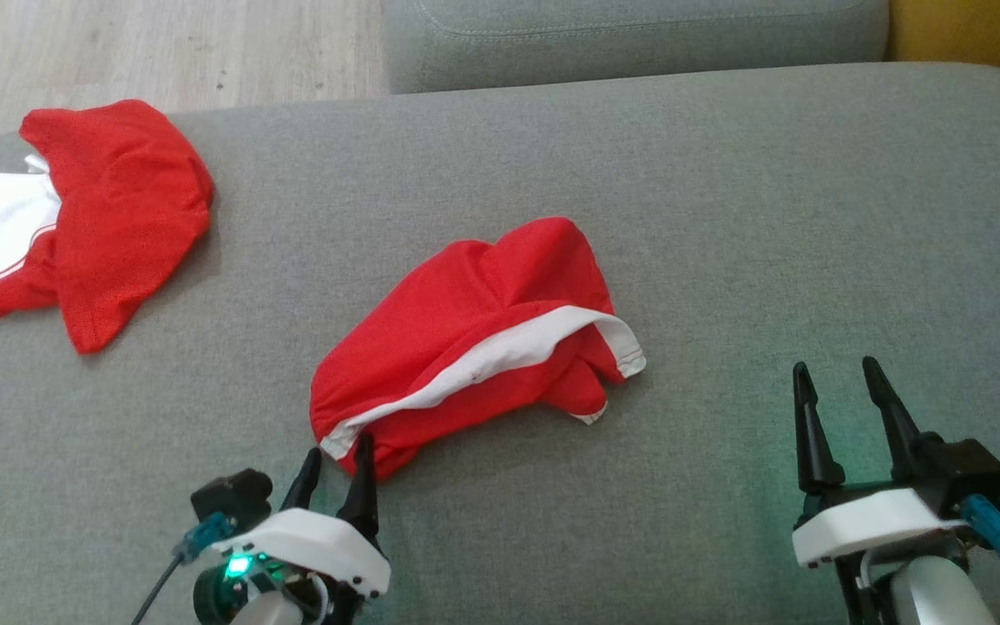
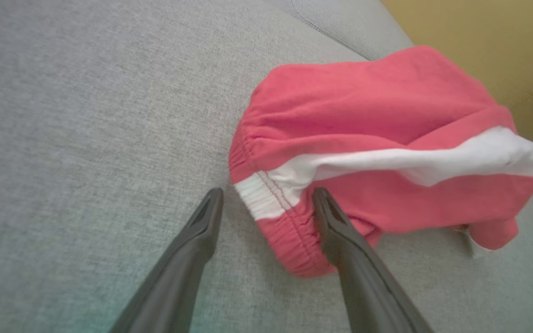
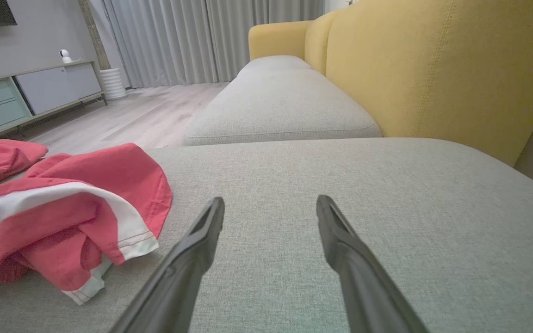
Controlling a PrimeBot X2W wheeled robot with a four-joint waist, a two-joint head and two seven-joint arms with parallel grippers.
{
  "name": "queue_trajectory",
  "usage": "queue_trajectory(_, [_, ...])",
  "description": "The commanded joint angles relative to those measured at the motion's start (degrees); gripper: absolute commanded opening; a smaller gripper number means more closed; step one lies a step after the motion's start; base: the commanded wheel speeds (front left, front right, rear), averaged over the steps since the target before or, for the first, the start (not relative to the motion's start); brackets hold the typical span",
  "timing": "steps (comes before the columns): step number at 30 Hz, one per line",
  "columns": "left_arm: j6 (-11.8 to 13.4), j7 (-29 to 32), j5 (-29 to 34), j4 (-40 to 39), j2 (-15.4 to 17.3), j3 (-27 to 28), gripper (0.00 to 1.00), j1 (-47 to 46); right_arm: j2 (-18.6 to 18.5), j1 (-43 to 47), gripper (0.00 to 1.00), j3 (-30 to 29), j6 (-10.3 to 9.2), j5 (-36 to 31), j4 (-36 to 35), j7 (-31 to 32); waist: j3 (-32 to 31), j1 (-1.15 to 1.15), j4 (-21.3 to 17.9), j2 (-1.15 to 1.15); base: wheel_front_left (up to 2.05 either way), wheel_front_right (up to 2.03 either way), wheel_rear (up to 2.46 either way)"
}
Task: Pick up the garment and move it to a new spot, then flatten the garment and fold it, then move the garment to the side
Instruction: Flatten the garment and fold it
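Though near garment (image 1: 474, 338), second garment (image 1: 118, 217) apart

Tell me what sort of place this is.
Most likely a home living room: a sofa with grey seats and a yellow back, long curtains reaching a wooden floor, and a low cabinet with drawers along the wall.

Garment (image 3: 63, 208) partly beyond the right wrist view's left edge

garment (image 1: 474, 330): red, white stripe, elastic waistband | state: crumpled, bunched | place: middle of grey sofa cushion (image 1: 726, 217)
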Motion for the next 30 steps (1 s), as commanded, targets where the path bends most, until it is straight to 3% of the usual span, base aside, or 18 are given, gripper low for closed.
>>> queue_trajectory(1, [-0.49,-0.14,-0.48,-1.18,0.14,2.17,1.0,-3.27,-0.38,-2.37,1.0,1.21,0.43,-0.41,-1.84,-0.79,0.09,0.0,-0.03,0.0,0.0,0.0,0.0])
queue_trajectory(8, [-3.22,-0.79,-2.5,-1.98,-0.38,2.05,1.0,-3.81,-0.38,-2.37,1.0,1.22,0.43,-0.37,-1.92,-0.79,0.06,0.0,-0.03,0.0,0.0,0.0,0.0])
queue_trajectory(10, [-4.1,-0.01,-3.94,-2.44,-0.66,1.89,0.62,-3.74,-0.38,-2.3,1.0,1.24,0.43,-0.4,-1.93,-0.79,0.0,0.0,0.03,0.0,0.0,0.0,0.0])
queue_trajectory(15, [-4.26,-0.35,-4.47,-3.29,-0.8,1.68,0.17,-3.55,-0.38,-2.03,1.0,1.65,0.43,-0.37,-1.93,-0.79,-0.16,0.0,0.21,0.0,0.0,0.0,0.0])
queue_trajectory(18, [-3.73,-1.22,-3.81,-3.53,-0.56,1.62,0.0,-3.62,-0.38,-2.31,1.0,2.68,0.43,-0.51,-1.22,-0.79,0.04,0.0,0.45,0.0,0.0,0.0,0.0])
queue_trajectory(30, [-2.79,-3.62,-1.24,-4.53,-0.01,0.29,0.0,-5.16,-0.38,-14.29,1.0,14.74,0.43,3.46,12.56,0.42,2.86,0.0,2.98,0.0,0.0,0.0,0.0])
